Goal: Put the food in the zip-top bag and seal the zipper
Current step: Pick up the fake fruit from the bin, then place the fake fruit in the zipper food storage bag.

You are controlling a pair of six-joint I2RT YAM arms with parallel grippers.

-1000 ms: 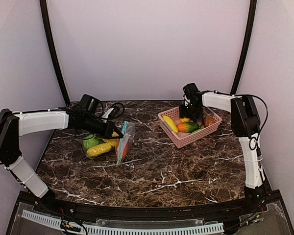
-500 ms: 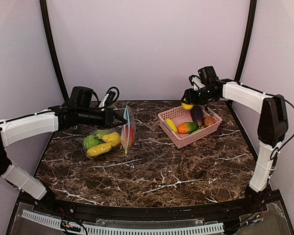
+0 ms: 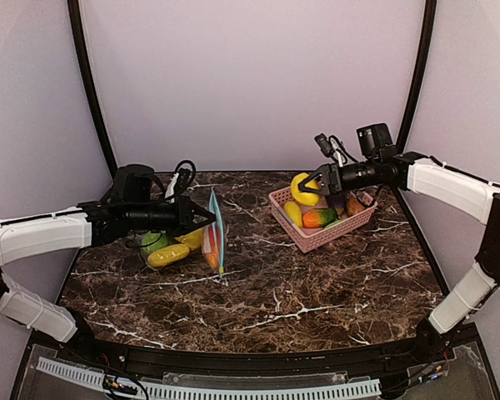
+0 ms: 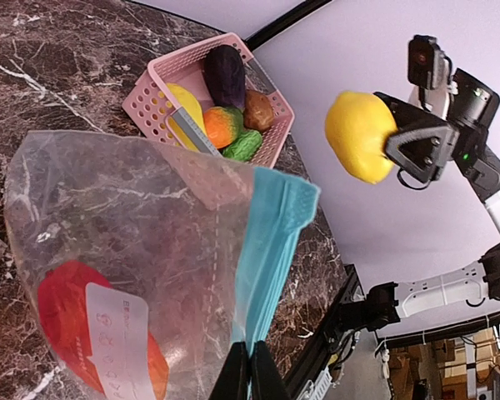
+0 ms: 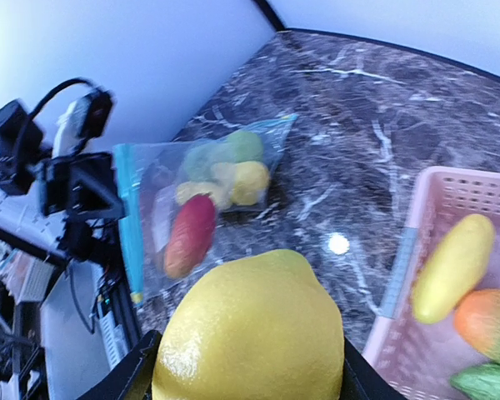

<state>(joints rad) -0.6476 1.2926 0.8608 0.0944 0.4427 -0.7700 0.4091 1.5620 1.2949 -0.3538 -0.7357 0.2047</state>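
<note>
My left gripper (image 3: 203, 218) is shut on the blue zipper strip (image 4: 275, 242) of the clear zip-top bag (image 4: 133, 233) and holds that edge up off the table. The bag (image 3: 212, 232) holds an orange-red food (image 4: 67, 317); green (image 3: 154, 242) and yellow (image 3: 168, 255) foods are in another bag beside it. My right gripper (image 3: 312, 187) is shut on a yellow lemon (image 3: 302, 190), in the air above the left rim of the pink basket (image 3: 283, 223). The lemon fills the right wrist view (image 5: 250, 333) and shows in the left wrist view (image 4: 360, 136).
The basket (image 4: 150, 92) holds a purple eggplant (image 4: 225, 75), a yellow fruit (image 4: 186, 108), an orange-green one (image 4: 222, 125), a green one (image 4: 246, 146) and a brown one (image 4: 257, 108). Dark marble table (image 3: 300, 292); black frame posts stand at the back.
My right gripper has lifted the lemon out of the basket and carried it left. My left gripper has raised the bag's zipper edge so the bag stands more upright.
</note>
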